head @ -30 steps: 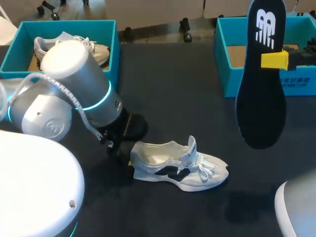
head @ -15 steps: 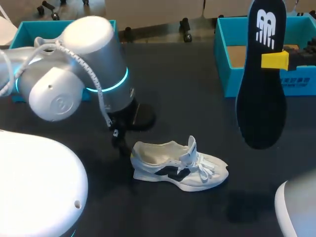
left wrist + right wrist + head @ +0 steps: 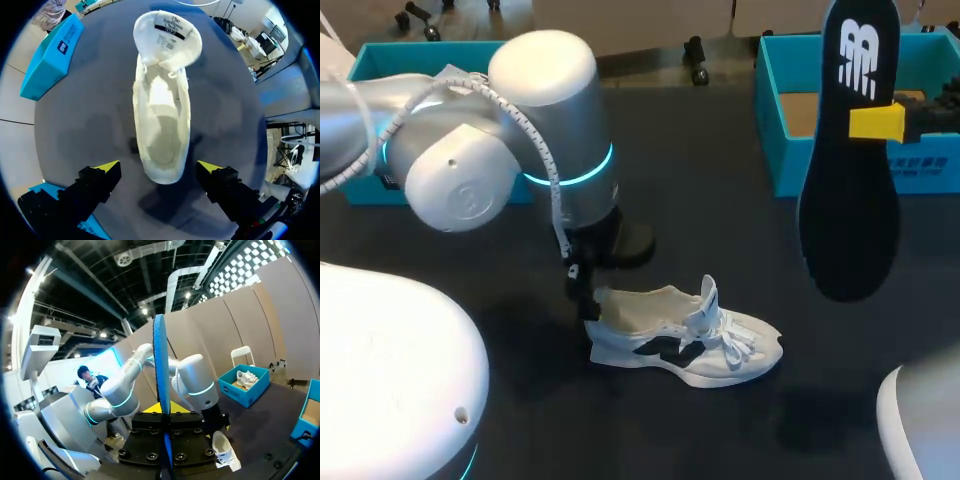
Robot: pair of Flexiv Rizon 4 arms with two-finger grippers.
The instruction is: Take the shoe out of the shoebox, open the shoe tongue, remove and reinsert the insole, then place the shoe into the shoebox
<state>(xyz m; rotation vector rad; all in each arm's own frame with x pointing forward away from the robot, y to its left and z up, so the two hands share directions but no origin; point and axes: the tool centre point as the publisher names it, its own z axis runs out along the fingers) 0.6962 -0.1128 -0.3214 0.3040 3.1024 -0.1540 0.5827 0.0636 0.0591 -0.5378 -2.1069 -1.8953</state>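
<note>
A white shoe [image 3: 680, 340] stands on its sole on the dark table, toe to the right, tongue [image 3: 167, 35] pulled up. My left gripper [image 3: 585, 298] hangs at its heel. In the left wrist view this gripper [image 3: 159, 167] is open, and the shoe's [image 3: 162, 120] empty inside and heel lie between and below its yellow fingertips [image 3: 107, 166], untouched. My right gripper [image 3: 880, 122] is shut on the black insole [image 3: 850, 160], held upright high over the table's right side. In the right wrist view the insole [image 3: 160, 380] stands edge-on between the shut fingers of that gripper [image 3: 165, 409].
A teal shoebox [image 3: 775, 120] stands open at the back right, behind the insole. A second teal box [image 3: 370, 62] at the back left is partly hidden by my left arm [image 3: 520, 150]. In the right wrist view that box [image 3: 247, 387] holds another white shoe.
My left arm has swung to the right and brought its open gripper over the shoe's heel. The right arm and the insole have kept still.
</note>
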